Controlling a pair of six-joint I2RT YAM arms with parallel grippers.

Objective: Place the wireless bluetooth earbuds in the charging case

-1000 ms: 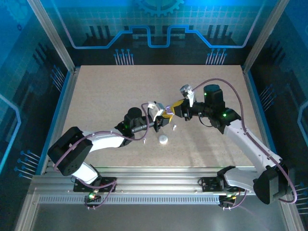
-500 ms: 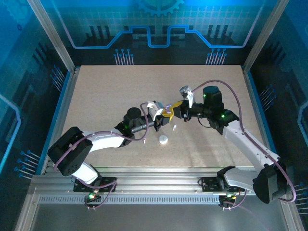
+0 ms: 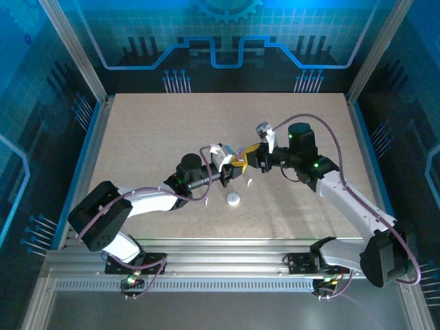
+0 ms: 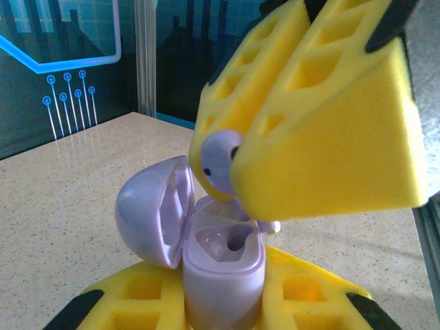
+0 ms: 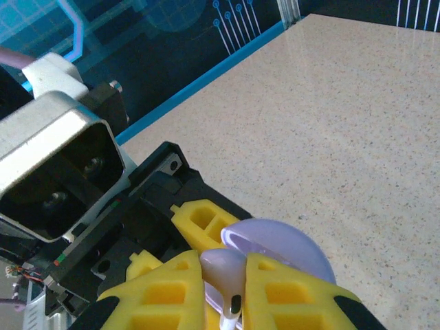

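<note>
The right tool [image 3: 249,155] is edging closer to the left tool [image 3: 229,167] at the desk's [image 3: 151,130] middle, clamped on a purple earbud [image 4: 218,163]. The left wrist view is showing it hanging just over the open case [image 4: 223,271], which the left tool is gripping; overhead, a white earbud [image 3: 249,182] is lying beside them

The pale purple plastic charging case [image 4: 221,275] is smooth with a soft satin sheen, and its open lid [image 4: 148,213] catches faint highlights. The pale purple plastic earbud [image 4: 214,161] looks glossier, with a bright glint. The right pincer [image 4: 221,170] and the left pincer [image 4: 223,302] have fingers [image 4: 330,137] of matt yellow plastic, slightly grainy. The speckled beige desk [image 5: 357,103] looks smooth, stone-like and faintly glossy. The grooved silver frame rails [image 3: 206,265] are brushed metal.
</note>
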